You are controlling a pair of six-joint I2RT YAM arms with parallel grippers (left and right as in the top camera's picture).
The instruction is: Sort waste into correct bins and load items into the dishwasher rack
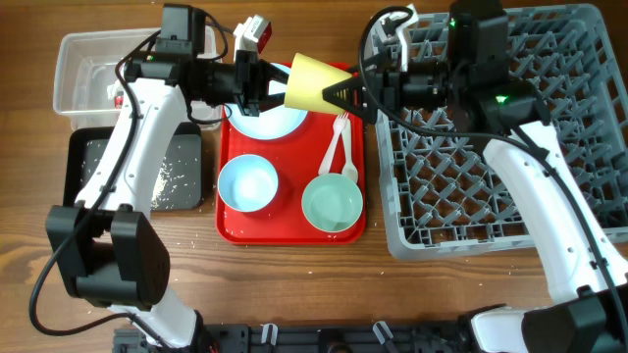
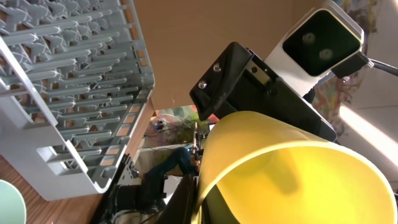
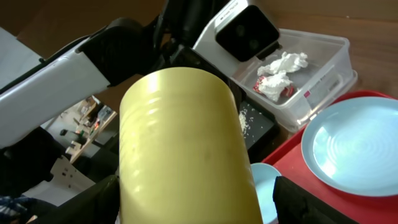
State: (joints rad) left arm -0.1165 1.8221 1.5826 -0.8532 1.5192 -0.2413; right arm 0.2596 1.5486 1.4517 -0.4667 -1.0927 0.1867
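tub (image 1: 74, 59) behind shallow tray (image 1: 77, 186), left | bowls (image 1: 247, 183), plate (image 1: 270, 123) on serving tray (image 1: 289, 221), centre | cup (image 1: 314, 80) above | rack (image 1: 589, 147) right

Yellow cup (image 2: 292, 180) fills lower right of frame, open mouth toward lens, inner wall lit. Black housing (image 2: 242, 81) close behind cup. White camera module (image 2: 320, 40) above cup. Grey dishwasher rack (image 2: 68, 93) left of cup, peg lattice tilted. Pale green bowl (image 2: 7, 202) far left of cup, only edge showing. Table (image 2: 56, 199) wood visible beneath rack.
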